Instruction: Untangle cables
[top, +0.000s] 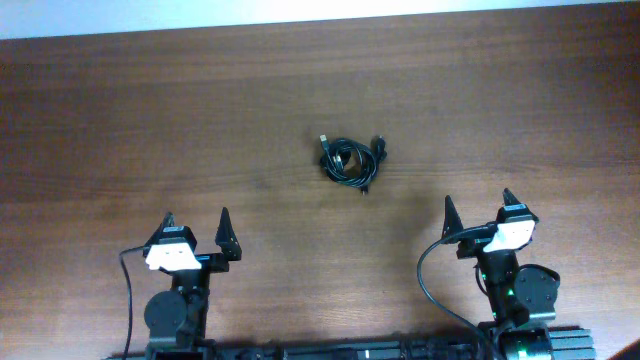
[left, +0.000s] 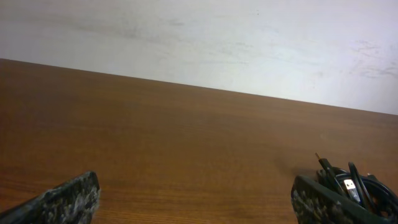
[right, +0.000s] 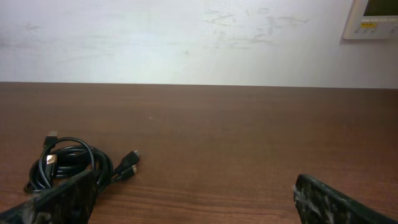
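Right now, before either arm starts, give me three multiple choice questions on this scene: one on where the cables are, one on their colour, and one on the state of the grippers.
1. Where are the cables?
A. Held up off the wood.
B. Lying on the table, near its middle.
C. Hanging over the table's edge.

2. What colour are the cables?
A. White.
B. Red.
C. Black.

3. How do the left gripper and the right gripper stand?
A. Both open and empty.
B. Both shut.
C. One shut on the cables.

Answers:
1. B, since the overhead view shows the bundle lying on the wood near the middle, apart from both grippers.
2. C, since the cords look black in all three views, with small metallic plug tips.
3. A, since each gripper's fingers stand wide apart with nothing between them.
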